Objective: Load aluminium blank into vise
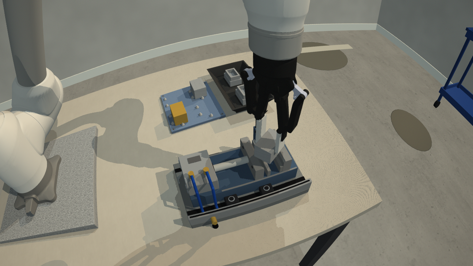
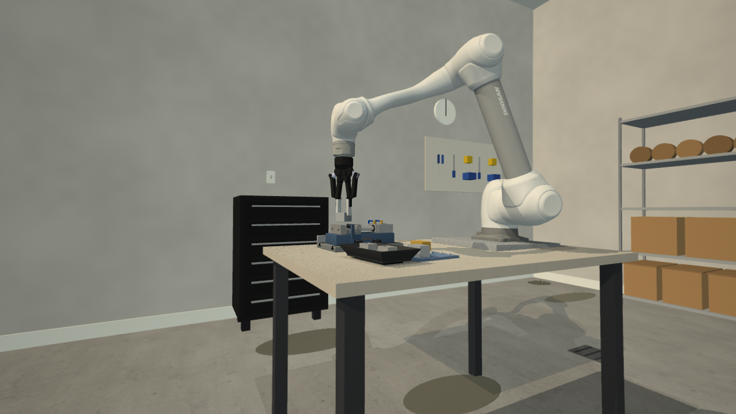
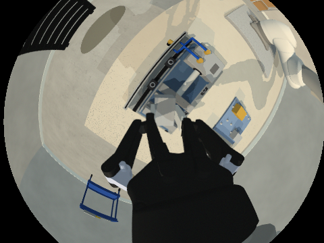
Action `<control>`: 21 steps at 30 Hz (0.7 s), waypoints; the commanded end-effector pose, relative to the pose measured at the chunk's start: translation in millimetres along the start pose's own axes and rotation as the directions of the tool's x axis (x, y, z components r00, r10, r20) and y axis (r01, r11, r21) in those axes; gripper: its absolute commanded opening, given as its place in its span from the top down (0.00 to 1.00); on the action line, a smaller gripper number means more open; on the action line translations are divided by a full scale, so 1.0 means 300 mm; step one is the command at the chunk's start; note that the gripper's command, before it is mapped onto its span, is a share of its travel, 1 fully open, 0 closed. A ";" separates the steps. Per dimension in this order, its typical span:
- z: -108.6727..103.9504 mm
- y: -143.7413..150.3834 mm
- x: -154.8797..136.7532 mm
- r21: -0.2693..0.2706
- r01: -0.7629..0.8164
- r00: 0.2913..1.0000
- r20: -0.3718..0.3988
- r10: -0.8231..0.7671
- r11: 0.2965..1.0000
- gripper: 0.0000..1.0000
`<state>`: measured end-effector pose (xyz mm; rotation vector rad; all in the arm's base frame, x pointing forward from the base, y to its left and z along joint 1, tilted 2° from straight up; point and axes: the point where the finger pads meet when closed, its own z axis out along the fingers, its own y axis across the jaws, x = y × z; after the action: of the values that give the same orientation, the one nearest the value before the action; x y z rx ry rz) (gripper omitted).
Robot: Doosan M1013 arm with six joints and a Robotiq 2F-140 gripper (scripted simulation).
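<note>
Here, end effector (image 1: 268, 130) pinching aluminium blank (image 1: 264, 145), fingers straight down over vise (image 1: 242, 178) opening at right end. Blank directly below fingertips, tilted, one corner up, not flat on bars; long axis hard to tell. Likely needs levelling and lowering. Second grey blank (image 1: 198, 88) and brass blank (image 1: 178, 113) on infeed plate (image 1: 214, 115), far left. Arm link reads "DOOSAN".

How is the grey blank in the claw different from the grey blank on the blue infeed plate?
The grey blank in the claw is tilted, one corner up, over the vise; the grey blank on the infeed plate lies flat. The claw is clamped on the first; nothing touches the second, which sits among the plate's pins. Both are plain grey blocks, similar in size.
</note>
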<state>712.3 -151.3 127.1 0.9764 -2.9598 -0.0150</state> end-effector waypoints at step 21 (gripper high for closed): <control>-0.060 0.000 0.000 0.000 0.000 1.000 0.000 0.000 1.000 1.00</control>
<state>712.8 -151.3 144.2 0.9764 -2.9598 -0.0150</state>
